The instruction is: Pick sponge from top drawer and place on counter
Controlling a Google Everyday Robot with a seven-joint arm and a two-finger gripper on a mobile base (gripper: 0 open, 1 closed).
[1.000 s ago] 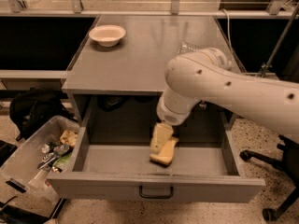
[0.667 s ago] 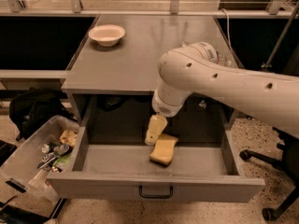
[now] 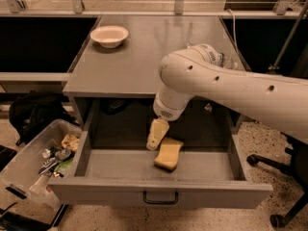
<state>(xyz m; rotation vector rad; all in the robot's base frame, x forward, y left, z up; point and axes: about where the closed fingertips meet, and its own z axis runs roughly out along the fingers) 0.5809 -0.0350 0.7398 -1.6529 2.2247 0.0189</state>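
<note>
So my gripper (image 3: 157, 134) is down inside the open top drawer (image 3: 96, 192), just beside the sponge (image 3: 169, 154) at its upper left edge, and honestly I can't tell if it's spread or pressed together. The sponge is lying flat on the drawer floor, roughly mid-drawer toward the front. Up on the counter (image 3: 144, 61) a white bowl (image 3: 109, 35) sits near the back left corner.

The tool (image 3: 157, 134) hangs inside the open top drawer (image 3: 159, 188), just beside the sponge (image 3: 169, 154) on its floor.
</note>
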